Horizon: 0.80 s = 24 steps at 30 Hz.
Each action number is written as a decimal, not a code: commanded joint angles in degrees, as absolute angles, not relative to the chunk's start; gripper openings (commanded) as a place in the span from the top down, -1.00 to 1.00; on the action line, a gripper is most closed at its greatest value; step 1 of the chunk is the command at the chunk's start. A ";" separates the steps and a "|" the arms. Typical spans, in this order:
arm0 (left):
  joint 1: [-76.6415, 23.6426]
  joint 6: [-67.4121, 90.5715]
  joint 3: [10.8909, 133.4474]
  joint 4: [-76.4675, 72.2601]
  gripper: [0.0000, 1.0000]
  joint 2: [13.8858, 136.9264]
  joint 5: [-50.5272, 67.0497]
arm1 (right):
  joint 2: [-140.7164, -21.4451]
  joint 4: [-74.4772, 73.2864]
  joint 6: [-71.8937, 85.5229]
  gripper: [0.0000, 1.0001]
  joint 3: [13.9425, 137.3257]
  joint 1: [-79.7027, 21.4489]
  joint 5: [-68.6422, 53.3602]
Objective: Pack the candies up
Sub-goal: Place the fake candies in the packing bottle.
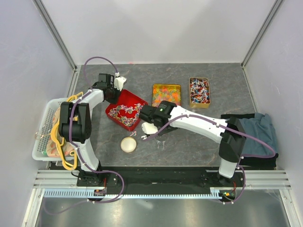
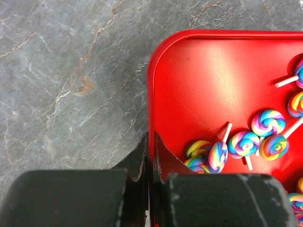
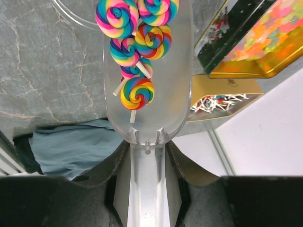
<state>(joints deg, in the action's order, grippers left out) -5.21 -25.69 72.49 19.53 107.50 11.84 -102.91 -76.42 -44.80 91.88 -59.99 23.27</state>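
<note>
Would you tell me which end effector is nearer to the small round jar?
Right. The right end effector holds a scoop just right of the jar. The left end effector is farther off, clamped on the red tray's far rim.

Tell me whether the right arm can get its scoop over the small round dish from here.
Probably yes. The right end effector holds the loaded scoop close beside the dish, and nothing stands between them.

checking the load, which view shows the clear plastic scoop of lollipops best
Right wrist: the clear plastic scoop fills the frame, rainbow swirl lollipops plain in its bowl. Top external shows it only as a small pale shape. Left wrist misses it.
</note>
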 commanded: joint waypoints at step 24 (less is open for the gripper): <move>-5.10 -24.52 72.60 15.82 0.97 103.89 16.96 | -101.16 -83.50 -42.54 1.00 89.39 -64.25 35.67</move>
<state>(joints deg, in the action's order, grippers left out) -5.21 -25.67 71.79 18.63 107.50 12.78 -103.88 -76.99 -43.33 89.78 -64.03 31.05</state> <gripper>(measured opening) 0.033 0.367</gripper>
